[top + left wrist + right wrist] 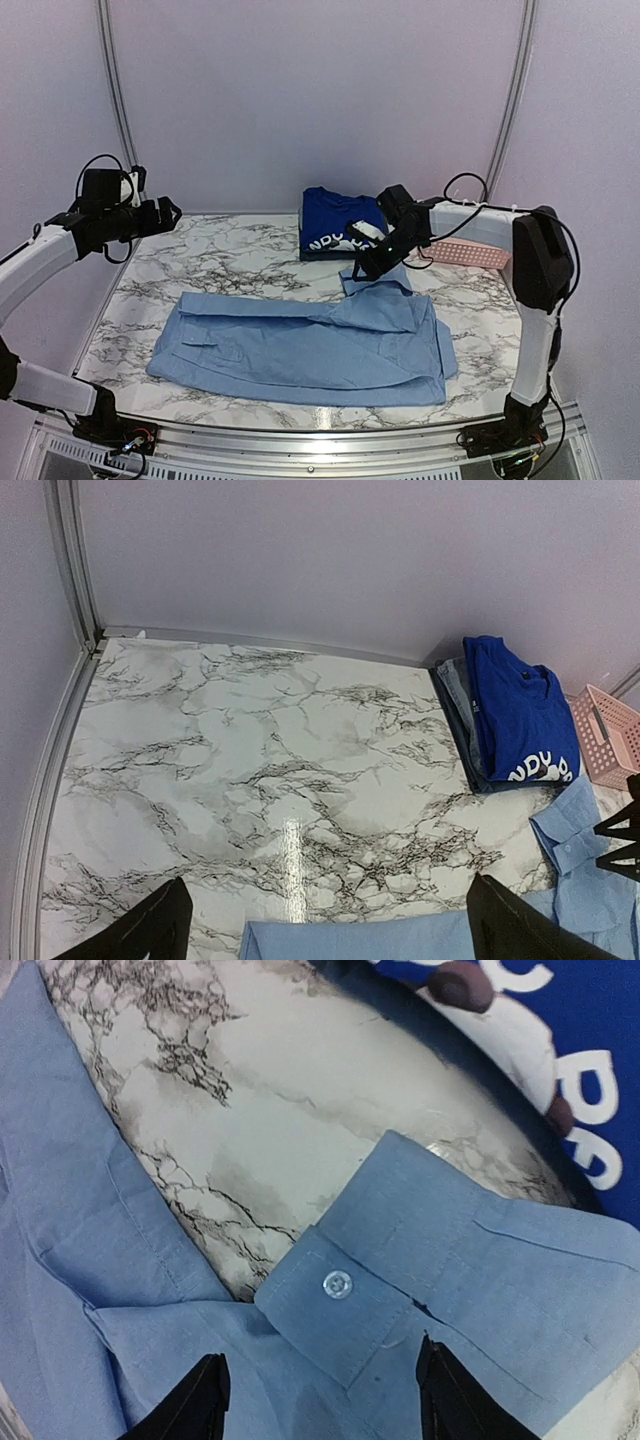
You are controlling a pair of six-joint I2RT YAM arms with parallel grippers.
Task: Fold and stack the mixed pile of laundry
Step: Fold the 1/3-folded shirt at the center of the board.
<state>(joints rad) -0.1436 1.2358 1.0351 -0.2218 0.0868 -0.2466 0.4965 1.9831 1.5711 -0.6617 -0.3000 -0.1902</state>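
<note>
While left fingers [150, 930] and right fingers [190, 1405] gape empty, the shirt cuff [380, 1295] lies beneath the right pair.

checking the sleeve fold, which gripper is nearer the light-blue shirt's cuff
Right: right gripper directly over the cuff; left gripper far off at the table's left edge.

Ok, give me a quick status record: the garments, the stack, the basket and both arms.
shirt: light-blue collared shirt spread across the marble table, not yet folded
sleeve: cuff lies buttoned side up, near the stack
stack: royal-blue T-shirt folded on top of denim, at the back
basket: pink basket at the back right, behind the right arm
left fingers: open, empty, raised over the left edge
right fingers: open, holding nothing, right over the cuff; contact unclear
</note>
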